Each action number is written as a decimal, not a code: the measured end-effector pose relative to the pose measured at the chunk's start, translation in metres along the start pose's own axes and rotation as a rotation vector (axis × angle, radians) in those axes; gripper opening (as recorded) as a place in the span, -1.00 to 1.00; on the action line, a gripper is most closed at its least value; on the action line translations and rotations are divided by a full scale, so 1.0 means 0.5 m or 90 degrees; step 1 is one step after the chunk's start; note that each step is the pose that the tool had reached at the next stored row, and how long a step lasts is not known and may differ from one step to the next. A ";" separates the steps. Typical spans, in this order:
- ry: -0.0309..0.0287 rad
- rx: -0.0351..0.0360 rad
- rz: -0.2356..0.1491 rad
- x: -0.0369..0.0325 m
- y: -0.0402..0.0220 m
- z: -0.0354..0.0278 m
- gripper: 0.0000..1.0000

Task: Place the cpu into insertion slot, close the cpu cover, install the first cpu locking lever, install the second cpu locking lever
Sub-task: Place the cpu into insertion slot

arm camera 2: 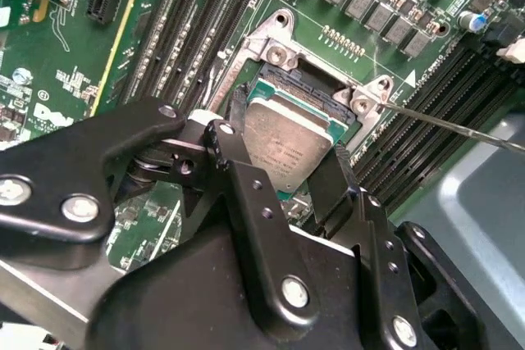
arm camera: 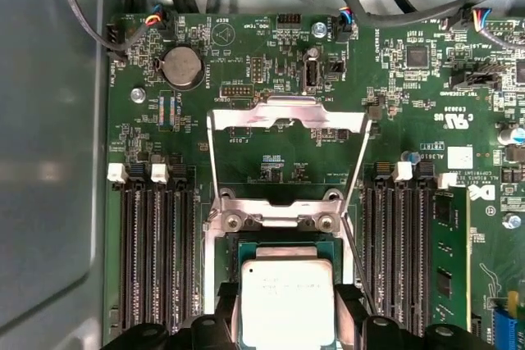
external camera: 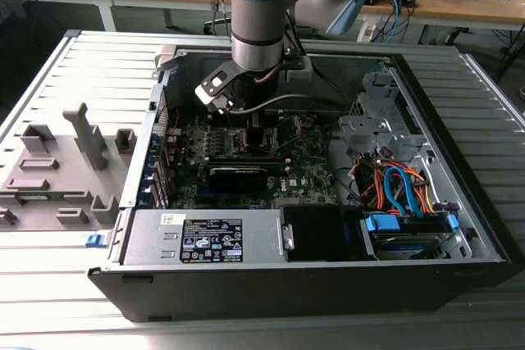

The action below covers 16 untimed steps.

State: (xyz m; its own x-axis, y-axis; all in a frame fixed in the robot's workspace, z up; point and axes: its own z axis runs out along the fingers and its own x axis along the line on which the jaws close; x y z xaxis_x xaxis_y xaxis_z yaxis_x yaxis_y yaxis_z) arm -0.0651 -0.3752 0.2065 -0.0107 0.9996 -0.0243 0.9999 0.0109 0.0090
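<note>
Silvery-grey metal caps the cpu (arm camera 2: 287, 147), a small, light, rigid chip. I judge it slick on top and fragile underneath, so the sound hold is by two opposite edges, kept level, with no pressure on the face. The gripper (arm camera 2: 287, 141) grips it that way, its fingers (arm camera 2: 336, 182) drawn in narrow against the chip's sides. The cpu sits directly over the insertion slot (arm camera: 226, 261); whether it hovers or is seated I cannot tell. On the side of the slot away from the gripper, the cpu cover (arm camera: 287, 112) is swung open, off the slot. Around the slot spreads the green circuit board (arm camera: 271, 47), with long black memory slots (arm camera: 156, 260) flanking the slot on both sides.
</note>
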 end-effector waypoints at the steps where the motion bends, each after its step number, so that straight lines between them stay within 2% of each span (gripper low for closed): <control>1: 0.0000 0.0000 0.000 0.000 0.000 0.001 0.09; 16: -0.0001 0.0002 0.004 0.004 0.000 0.011 0.09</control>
State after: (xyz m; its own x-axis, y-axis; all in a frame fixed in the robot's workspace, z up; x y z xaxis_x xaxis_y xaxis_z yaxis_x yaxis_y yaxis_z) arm -0.0651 -0.3735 0.2011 -0.0043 0.9997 -0.0244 1.0000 0.0045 0.0089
